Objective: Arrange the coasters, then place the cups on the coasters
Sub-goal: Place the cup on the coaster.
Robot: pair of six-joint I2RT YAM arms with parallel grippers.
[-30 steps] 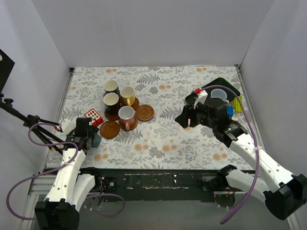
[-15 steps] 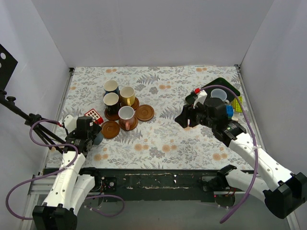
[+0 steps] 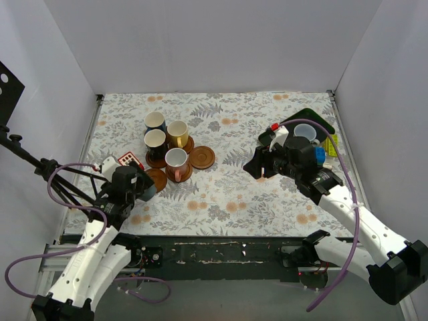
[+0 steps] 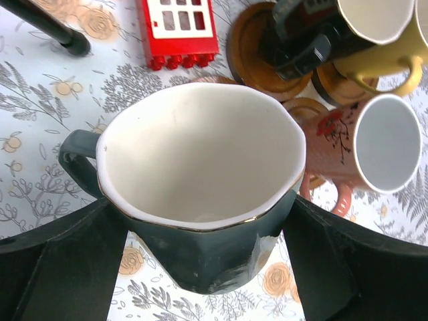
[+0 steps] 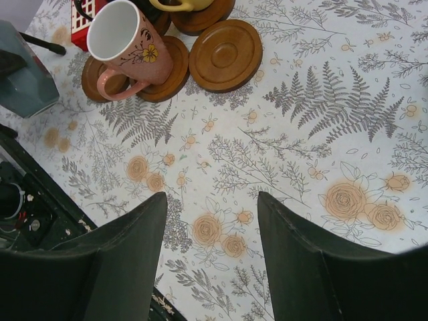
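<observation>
Seen from above, two robot arms work over a floral-patterned worktop. The left gripper is clamped around a dark teal cup with a pale inside, carried tilted just above the worktop at the near left. Right beside it lies an empty coaster, which looks like the cup's target. The step in hand appears to be bringing this cup to that coaster. The next move calls for centring the cup over the disc and lowering it level before letting go. Close behind stand four cups already on coasters: a pink cup, a yellow cup, a dark blue cup and a dark cup. The pink one is nearest and could be knocked. A red block sits just left of the cluster. A second empty coaster lies to the right of the pink cup. The right gripper hovers mid-worktop, fingers apart and holding nothing. A pale cup waits on a dark green tray at the far right.
</observation>
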